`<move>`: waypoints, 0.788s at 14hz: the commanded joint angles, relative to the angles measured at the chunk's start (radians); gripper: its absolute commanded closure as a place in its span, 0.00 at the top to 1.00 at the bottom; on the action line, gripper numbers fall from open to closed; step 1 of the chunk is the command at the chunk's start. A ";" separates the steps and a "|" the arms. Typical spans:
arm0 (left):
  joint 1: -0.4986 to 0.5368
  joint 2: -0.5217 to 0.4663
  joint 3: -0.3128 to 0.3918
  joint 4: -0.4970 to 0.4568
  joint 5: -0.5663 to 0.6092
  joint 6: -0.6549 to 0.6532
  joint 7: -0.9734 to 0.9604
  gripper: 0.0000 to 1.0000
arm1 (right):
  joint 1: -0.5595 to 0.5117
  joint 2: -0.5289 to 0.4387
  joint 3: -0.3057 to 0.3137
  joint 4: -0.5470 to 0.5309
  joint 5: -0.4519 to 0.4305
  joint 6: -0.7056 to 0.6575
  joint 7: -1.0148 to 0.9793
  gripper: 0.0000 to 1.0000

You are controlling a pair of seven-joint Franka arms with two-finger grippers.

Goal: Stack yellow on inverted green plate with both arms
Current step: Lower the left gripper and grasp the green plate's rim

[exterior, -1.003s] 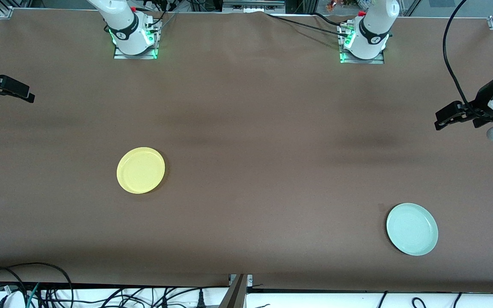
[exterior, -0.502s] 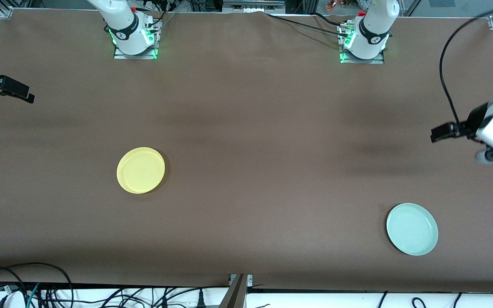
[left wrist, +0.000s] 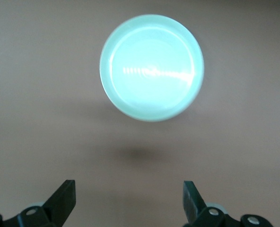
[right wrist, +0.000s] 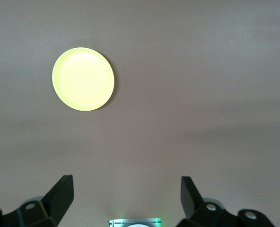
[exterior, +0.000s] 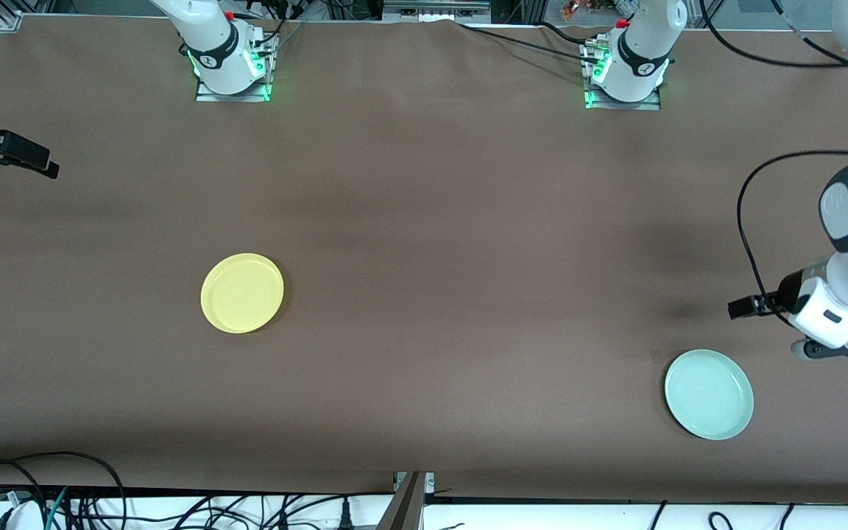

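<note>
Table (exterior: 424, 221): bare brown top, both plates lying well apart on it.
Left gripper (left wrist: 129, 201): fingers spread wide, empty, up in the air near green plate, likely lining up to flip it.
Right gripper (right wrist: 126, 195): fingers spread wide, empty, waiting high at the table's right-arm end.
Yellow (exterior: 242, 293): rim up, well apart from green plate, toward the right arm's end, within that arm's reach.
Green plate (exterior: 709, 394): rim up, not yet inverted.

You see the right gripper (exterior: 52, 171) cut off at the front view's edge (its arm out of frame); the left gripper (left wrist: 129, 201) is in plain view with much of its arm.
</note>
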 commanded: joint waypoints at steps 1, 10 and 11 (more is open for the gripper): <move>0.021 0.089 -0.011 0.031 0.021 0.096 0.011 1.00 | -0.004 0.001 0.004 0.007 -0.006 0.001 0.006 1.00; 0.044 0.339 0.072 0.121 0.010 0.394 0.163 1.00 | -0.004 0.001 0.004 0.006 -0.003 -0.001 0.004 1.00; 0.044 0.355 0.072 0.143 0.009 0.394 0.163 1.00 | -0.004 0.001 0.004 0.006 -0.003 -0.001 0.004 1.00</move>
